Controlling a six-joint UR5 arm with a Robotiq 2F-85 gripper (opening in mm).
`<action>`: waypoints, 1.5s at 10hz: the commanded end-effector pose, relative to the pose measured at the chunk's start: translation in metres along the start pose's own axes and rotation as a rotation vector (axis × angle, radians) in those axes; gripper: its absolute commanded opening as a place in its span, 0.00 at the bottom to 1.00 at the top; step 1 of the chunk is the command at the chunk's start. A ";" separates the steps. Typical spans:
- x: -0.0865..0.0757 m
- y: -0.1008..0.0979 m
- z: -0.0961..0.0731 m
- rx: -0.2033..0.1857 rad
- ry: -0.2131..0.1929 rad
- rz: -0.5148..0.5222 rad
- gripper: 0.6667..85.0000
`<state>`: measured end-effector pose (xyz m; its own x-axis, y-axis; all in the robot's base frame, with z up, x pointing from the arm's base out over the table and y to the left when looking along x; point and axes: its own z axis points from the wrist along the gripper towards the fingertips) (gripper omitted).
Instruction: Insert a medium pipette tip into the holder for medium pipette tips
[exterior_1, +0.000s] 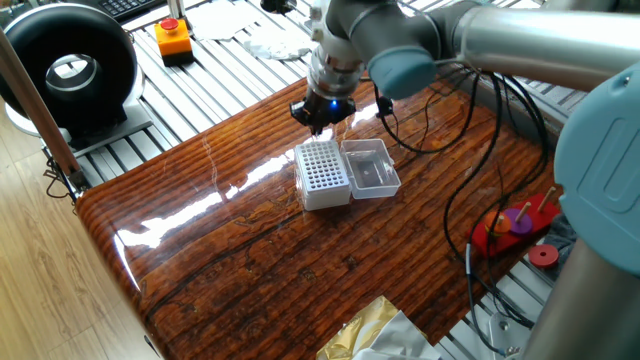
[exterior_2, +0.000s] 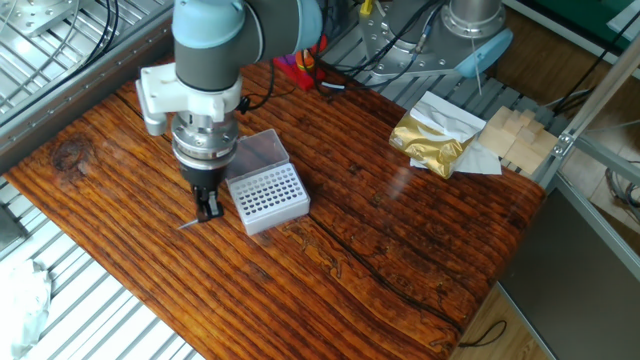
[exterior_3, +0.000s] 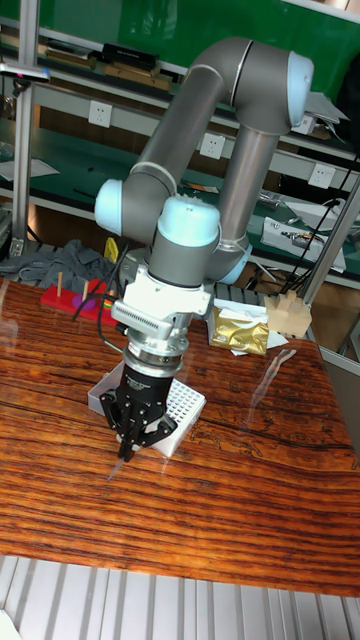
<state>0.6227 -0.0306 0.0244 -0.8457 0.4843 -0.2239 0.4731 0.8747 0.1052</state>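
Observation:
The holder for medium pipette tips (exterior_1: 322, 172) (exterior_2: 268, 195) (exterior_3: 185, 405) is a white box with a grid of holes, and its clear lid (exterior_1: 370, 168) (exterior_2: 262, 152) lies open beside it. My gripper (exterior_2: 208, 207) (exterior_1: 322, 117) (exterior_3: 130, 447) points down just beside the holder's edge, close above the wood. Its fingers are shut on the medium pipette tip (exterior_2: 189, 224) (exterior_3: 118, 467). This thin pale sliver slants out below the fingertips, away from the holder. In one fixed view the tip is hidden behind the gripper.
A red stand with purple pieces (exterior_1: 515, 225) (exterior_2: 297, 70) sits at the table's edge. A gold foil bag (exterior_2: 435, 135) (exterior_3: 240, 330) and wooden blocks (exterior_2: 515, 135) lie at another corner. Cables (exterior_1: 470, 150) trail from the arm across the table.

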 end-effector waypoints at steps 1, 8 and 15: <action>-0.006 0.007 -0.018 -0.003 0.055 -0.010 0.03; -0.012 0.025 -0.053 -0.017 0.156 -0.023 0.02; 0.013 0.035 -0.068 0.009 0.268 -0.032 0.00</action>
<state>0.6155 -0.0009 0.0862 -0.8984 0.4392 0.0033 0.4380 0.8952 0.0827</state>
